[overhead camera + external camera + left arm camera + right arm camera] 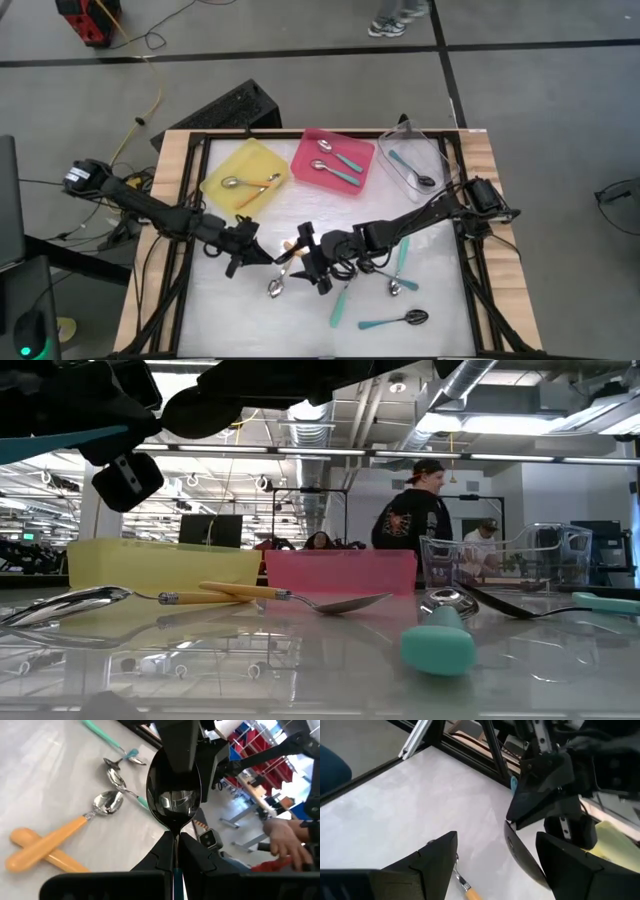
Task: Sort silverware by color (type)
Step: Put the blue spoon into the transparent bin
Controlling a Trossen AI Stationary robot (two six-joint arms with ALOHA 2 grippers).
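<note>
The left gripper [175, 851] is pinched on a black-bowled spoon [173, 795], its handle sticking out past the fingers. The right gripper [312, 257], spread wide, faces it just beside. Bare table [230, 310] lies behind the left gripper. Two orange-handled spoons [45, 847] cross below; three trays hold five more.

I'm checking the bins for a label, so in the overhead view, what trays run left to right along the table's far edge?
Yellow tray → pink tray → clear tray. Each already holds spoons.
</note>
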